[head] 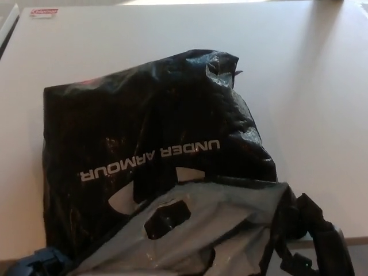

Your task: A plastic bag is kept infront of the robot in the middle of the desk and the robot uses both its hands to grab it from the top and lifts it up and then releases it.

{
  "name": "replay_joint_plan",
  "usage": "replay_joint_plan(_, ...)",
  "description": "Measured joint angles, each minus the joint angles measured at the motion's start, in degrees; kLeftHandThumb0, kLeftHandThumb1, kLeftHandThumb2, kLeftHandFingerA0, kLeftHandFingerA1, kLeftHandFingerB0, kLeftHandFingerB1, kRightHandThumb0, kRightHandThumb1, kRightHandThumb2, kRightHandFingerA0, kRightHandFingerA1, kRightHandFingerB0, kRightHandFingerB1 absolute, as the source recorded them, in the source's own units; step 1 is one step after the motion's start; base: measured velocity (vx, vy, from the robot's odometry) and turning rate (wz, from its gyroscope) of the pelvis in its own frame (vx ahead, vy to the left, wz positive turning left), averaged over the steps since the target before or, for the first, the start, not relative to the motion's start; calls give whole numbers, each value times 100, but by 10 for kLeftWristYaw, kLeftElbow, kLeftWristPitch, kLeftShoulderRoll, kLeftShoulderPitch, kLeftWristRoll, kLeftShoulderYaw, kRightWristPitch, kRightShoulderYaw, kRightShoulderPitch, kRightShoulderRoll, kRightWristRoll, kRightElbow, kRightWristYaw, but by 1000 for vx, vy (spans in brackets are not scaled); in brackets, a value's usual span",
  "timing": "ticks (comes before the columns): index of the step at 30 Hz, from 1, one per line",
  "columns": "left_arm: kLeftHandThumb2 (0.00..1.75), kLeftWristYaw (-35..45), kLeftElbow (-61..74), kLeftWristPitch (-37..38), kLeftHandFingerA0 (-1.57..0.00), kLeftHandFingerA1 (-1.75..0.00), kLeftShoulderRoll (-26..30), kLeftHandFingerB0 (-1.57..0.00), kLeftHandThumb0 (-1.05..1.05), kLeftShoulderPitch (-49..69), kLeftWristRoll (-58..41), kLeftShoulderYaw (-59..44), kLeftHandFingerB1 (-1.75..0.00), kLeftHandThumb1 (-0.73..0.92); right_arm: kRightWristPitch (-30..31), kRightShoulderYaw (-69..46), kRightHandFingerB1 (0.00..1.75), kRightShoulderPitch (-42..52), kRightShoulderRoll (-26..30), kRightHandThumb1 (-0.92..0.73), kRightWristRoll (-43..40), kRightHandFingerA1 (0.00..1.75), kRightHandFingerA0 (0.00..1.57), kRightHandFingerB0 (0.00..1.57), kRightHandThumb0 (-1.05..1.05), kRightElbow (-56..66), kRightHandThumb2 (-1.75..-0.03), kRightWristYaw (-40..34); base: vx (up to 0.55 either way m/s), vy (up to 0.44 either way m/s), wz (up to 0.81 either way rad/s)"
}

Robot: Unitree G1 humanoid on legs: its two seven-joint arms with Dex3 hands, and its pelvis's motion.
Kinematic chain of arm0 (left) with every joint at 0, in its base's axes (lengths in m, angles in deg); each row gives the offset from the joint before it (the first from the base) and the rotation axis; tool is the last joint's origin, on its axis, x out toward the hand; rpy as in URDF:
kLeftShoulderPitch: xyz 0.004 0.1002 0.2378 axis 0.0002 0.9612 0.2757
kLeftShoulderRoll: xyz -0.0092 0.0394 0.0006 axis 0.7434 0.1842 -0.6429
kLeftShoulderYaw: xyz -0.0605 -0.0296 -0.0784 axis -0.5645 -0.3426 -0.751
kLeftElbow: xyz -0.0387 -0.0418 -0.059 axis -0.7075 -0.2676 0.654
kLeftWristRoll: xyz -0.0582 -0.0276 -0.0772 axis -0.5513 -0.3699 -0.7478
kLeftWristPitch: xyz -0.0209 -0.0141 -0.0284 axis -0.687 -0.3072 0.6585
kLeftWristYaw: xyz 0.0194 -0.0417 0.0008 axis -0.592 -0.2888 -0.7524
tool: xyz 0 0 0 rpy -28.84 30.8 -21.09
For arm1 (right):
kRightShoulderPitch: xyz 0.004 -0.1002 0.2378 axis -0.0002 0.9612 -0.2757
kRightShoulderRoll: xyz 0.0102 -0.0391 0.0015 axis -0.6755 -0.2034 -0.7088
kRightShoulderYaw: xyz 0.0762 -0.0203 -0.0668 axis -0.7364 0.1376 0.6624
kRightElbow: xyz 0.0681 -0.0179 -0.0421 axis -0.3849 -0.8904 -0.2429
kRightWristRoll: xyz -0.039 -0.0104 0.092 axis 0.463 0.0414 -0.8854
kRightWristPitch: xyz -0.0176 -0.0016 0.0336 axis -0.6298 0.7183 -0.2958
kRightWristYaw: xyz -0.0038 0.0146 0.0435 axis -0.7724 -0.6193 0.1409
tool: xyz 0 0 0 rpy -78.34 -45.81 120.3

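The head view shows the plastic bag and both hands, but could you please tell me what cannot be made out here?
- Left hand: cut off by the bottom edge and covered by the plastic bag; its state is unclear.
- Right hand: partly behind the bag's folded edge and cropped; its hold on the bag is not visible.
- Bag contents: hidden by the opaque plastic.
- Sticker on the desk: text too small to read.

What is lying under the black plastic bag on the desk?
Only the pale desk shows around the black plastic bag, which rests on it. The bag is opaque, so anything beneath or inside it is hidden. The right hand grips its near edge.
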Motion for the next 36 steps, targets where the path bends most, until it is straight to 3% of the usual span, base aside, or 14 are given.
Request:
replay_joint_plan(2,66,-1,40,5,-95,-175,2,-58,-45,3,9,0,-175,87,15,8,175,16,2,-78,-3,175,53,29,-32,47,-53,16,0,0,0)
replay_joint_plan(3,66,-1,50,10,-92,-175,3,-50,-45,2,12,-1,-175,90,19,11,118,20,2,-61,-4,136,88,58,-51,66,-84,22,0,0,0)
replay_joint_plan(9,64,-8,108,40,-84,-175,3,-47,-41,-12,29,-9,-175,91,53,21,120,36,4,-65,-12,138,90,61,-52,206,-85,51,0,0,0)
replay_joint_plan(10,63,-10,120,43,-81,-175,2,-39,-41,-14,30,-11,-175,90,59,22,175,37,4,-83,-13,175,55,33,-37,231,-55,55,0,0,0)
replay_joint_plan(12,63,-13,140,46,-80,-175,-1,-38,-41,-19,32,-13,-175,90,70,25,175,38,4,-83,-16,175,55,33,-36,272,-55,62,0,0,0)
replay_joint_plan(13,63,-13,157,48,-84,-175,-5,-45,-42,-23,32,-14,-175,90,79,28,119,39,4,-65,-18,135,87,62,-53,303,-88,68,0,0,0)
replay_joint_plan(21,63,-20,269,56,-80,-175,-29,-46,-37,-35,33,-18,-175,87,138,37,122,53,13,-65,-31,142,100,68,-52,485,-89,101,0,0,0)
replay_joint_plan(22,60,-21,284,57,-70,-175,-31,-44,-36,-36,33,-20,-169,88,145,37,174,55,15,-87,-34,175,84,46,-41,505,-61,106,0,0,0)
replay_joint_plan(25,62,-23,333,59,-83,-175,-34,-47,-33,-45,33,-30,-167,86,170,34,129,55,26,-77,-44,150,104,72,-72,569,-98,120,0,0,0)
replay_joint_plan(27,63,-23,360,61,-85,-175,-34,-51,-34,-54,32,-37,-163,85,185,31,128,52,32,-78,-56,149,102,70,-71,601,-98,129,0,0,0)
replay_joint_plan(28,63,-23,385,61,-83,-175,-34,-56,-38,-68,28,-45,-162,84,200,27,175,45,34,-92,-66,175,74,46,-52,631,-77,135,0,0,0)
replay_joint_plan(29,63,-23,404,60,-83,-175,-34,-56,-38,-79,24,-50,-162,84,210,23,175,39,37,-92,-75,175,74,46,-52,651,-77,139,0,0,0)
replay_joint_plan(30,62,-24,429,56,-83,-175,-33,-54,-37,-94,21,-58,-170,85,221,18,129,25,39,-80,-83,149,104,72,-69,670,-101,144,0,0,0)
replay_joint_plan(36,63,-32,532,19,-87,-175,-23,-62,-42,-199,13,-98,-175,85,280,-13,131,-77,40,-76,-112,151,111,79,-70,734,-102,153,0,0,0)
